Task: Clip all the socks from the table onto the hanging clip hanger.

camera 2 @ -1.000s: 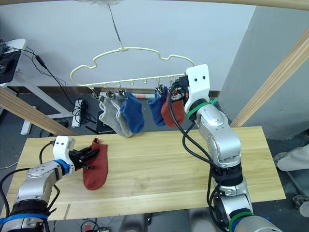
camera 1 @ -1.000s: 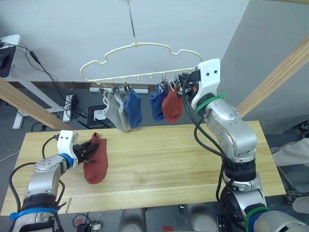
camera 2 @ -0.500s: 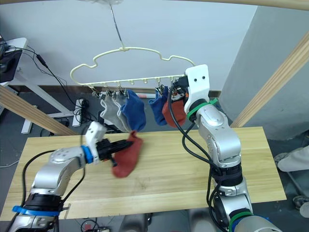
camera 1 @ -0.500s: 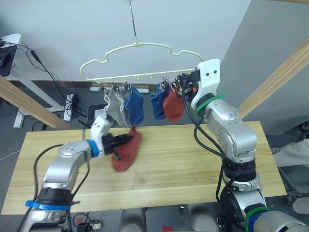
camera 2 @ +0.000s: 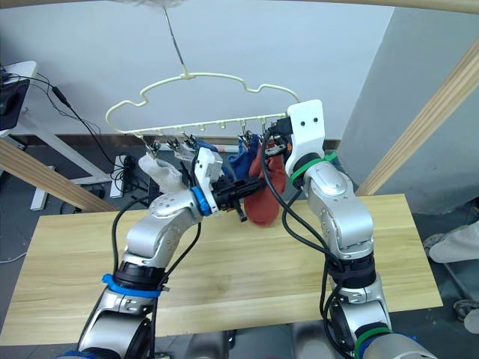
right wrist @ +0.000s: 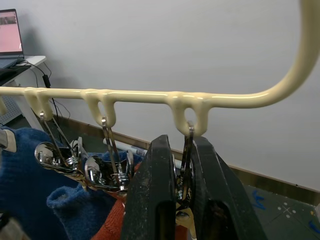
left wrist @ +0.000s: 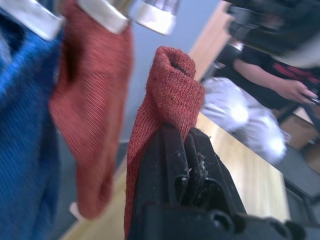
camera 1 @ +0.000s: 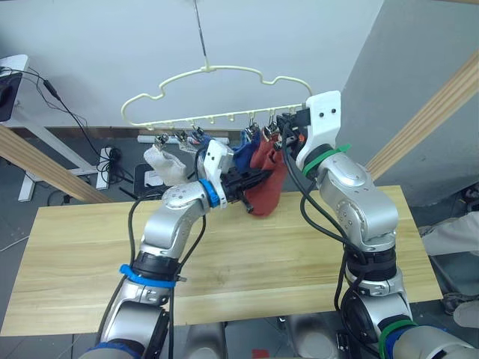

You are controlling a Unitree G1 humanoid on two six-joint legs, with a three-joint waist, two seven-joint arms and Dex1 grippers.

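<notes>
The pale yellow clip hanger point(camera 1: 224, 68) hangs above the table point(camera 1: 90, 247). Grey socks point(camera 1: 166, 162), blue socks point(camera 1: 241, 152) and one rust-red sock point(left wrist: 85, 125) hang from its clips. My left gripper point(camera 1: 254, 180) is raised beside that hanging sock, shut on a second rust-red sock point(left wrist: 172, 85) whose cuff sticks up past the fingertips. My right gripper point(right wrist: 183, 170) is at the hanger's right end, shut on a metal clip point(right wrist: 188, 137) under the last loop.
Slanted wooden poles point(camera 1: 45, 161) point(camera 1: 434, 112) flank the table. A person point(camera 1: 453, 232) sits past the table's right end. A side table point(camera 1: 11, 75) and cables on the floor lie behind to the left.
My left gripper has carried the rust-red sock from the table's left side up and right to the hanger's right end. The grey socks have swung left. The right arm has held still.
</notes>
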